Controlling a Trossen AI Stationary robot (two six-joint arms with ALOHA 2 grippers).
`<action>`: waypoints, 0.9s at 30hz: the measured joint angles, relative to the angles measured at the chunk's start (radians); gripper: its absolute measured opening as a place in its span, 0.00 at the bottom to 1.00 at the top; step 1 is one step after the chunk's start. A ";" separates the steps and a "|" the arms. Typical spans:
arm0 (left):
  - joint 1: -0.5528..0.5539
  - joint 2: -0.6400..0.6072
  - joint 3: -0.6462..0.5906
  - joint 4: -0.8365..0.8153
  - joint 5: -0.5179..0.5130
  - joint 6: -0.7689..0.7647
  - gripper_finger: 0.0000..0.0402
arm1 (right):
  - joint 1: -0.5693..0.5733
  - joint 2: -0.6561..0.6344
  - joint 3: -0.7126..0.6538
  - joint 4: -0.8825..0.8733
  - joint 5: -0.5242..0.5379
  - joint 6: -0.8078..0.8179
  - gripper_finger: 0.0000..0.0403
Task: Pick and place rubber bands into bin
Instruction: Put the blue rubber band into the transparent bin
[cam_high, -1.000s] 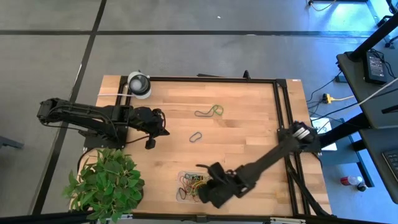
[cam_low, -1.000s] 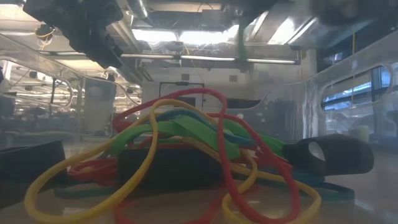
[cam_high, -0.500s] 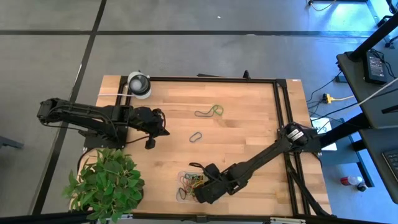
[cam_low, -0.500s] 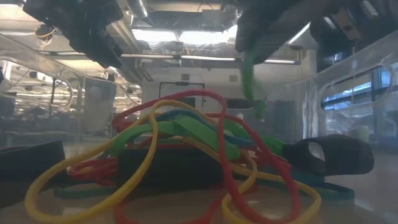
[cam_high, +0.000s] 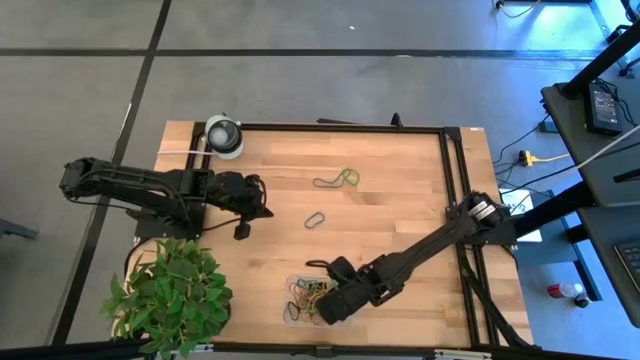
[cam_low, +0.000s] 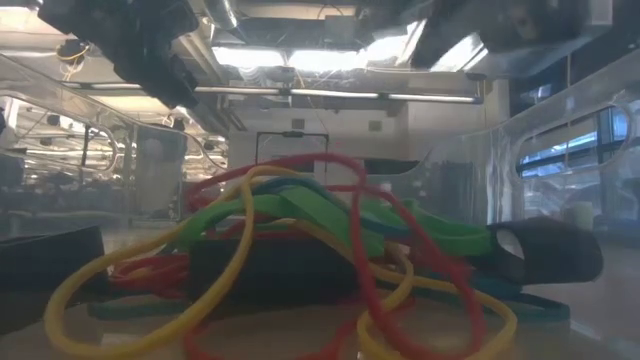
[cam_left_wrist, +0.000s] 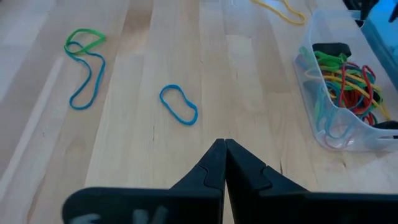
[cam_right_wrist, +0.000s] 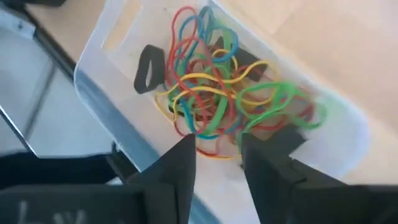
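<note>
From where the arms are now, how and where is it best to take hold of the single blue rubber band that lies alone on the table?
The blue rubber band lies flat as a narrow, slightly bent loop, clear of the others. Probably best: come straight down with the fingers across its narrow middle, pinching both strands together. The left gripper, now shut, looks toward it.
</note>
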 joint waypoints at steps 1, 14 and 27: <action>0.000 0.000 0.000 0.006 0.000 -0.002 0.00 | 0.000 -0.012 0.000 -0.015 0.004 -0.036 0.31; 0.002 0.143 0.017 0.131 0.004 -0.058 0.00 | 0.000 -0.328 -0.411 0.056 0.065 -0.240 0.01; 0.002 0.631 0.377 0.021 0.014 -0.021 0.15 | 0.000 -0.892 -1.118 0.460 0.084 -0.261 0.01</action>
